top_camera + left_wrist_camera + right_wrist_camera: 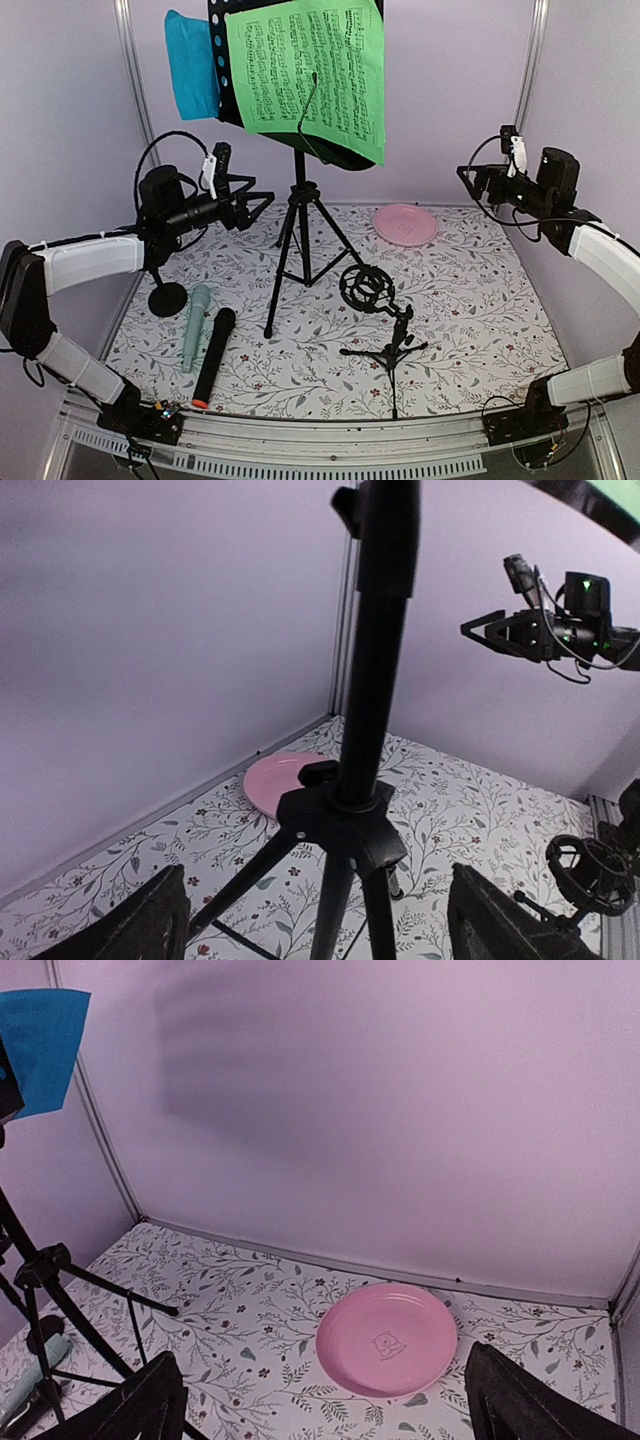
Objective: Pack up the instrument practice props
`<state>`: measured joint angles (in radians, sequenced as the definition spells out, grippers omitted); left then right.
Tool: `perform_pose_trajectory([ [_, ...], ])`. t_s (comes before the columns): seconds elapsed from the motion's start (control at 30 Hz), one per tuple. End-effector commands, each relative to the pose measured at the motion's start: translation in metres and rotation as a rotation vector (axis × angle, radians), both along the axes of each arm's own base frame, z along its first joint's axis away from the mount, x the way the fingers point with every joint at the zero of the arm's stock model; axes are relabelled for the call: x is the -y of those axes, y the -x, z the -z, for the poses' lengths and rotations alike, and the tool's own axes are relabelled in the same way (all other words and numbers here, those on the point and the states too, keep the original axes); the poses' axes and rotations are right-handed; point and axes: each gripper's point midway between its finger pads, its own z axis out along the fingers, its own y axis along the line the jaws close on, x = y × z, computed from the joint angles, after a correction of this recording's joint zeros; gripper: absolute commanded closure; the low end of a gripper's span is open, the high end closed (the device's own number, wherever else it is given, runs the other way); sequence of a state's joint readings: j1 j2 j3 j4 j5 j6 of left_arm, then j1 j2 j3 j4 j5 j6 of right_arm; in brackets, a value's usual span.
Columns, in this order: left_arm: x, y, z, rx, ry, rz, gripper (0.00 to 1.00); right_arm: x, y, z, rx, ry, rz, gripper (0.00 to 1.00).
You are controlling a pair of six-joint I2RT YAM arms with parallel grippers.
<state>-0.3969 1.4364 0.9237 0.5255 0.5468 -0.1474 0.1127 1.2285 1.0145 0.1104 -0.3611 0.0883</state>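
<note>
The black perforated rack (226,70) stands on its tripod (300,215) at the back centre. It holds a green sheet (310,70) and a blue sheet (192,65). The mint-green microphone (195,325) and black microphone (214,355) lie at the front left. One support with a ring mount (366,286) stands on small legs (395,352), and another with a round base (167,298) stands at left. My left gripper (258,203) is open, raised just left of the tripod pole (375,650). My right gripper (466,182) is open and high at the right.
The round pink plate (406,224) lies at the back right, below my right gripper; it also shows in the right wrist view (387,1338). Purple walls close the back and sides. The floral mat (470,310) covers the table.
</note>
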Motion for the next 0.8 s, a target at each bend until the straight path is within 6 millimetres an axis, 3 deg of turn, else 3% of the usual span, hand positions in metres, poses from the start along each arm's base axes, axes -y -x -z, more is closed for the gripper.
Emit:
perform_pose_trajectory([
  [0.0,0.032,0.024,-0.029,0.162,0.026,0.143,0.12,-0.026,0.010,0.009,-0.054,0.005,-0.113,0.01],
  [0.2,0.061,0.030,-0.041,0.231,0.033,0.175,0.15,-0.043,0.013,0.013,-0.074,0.005,-0.155,0.01],
  [0.33,0.071,0.016,-0.048,0.254,0.054,0.104,0.26,-0.048,0.012,0.013,-0.078,0.003,-0.164,0.01],
  [0.47,0.083,0.005,-0.051,0.273,0.066,0.062,0.30,-0.055,0.012,0.012,-0.085,0.002,-0.177,0.01],
  [0.67,0.088,-0.017,-0.048,0.270,0.042,-0.054,0.54,-0.059,0.015,0.013,-0.098,0.006,-0.179,0.01],
  [0.77,0.089,-0.020,-0.047,0.281,0.029,-0.080,0.60,-0.059,0.017,0.015,-0.105,0.010,-0.178,0.01],
])
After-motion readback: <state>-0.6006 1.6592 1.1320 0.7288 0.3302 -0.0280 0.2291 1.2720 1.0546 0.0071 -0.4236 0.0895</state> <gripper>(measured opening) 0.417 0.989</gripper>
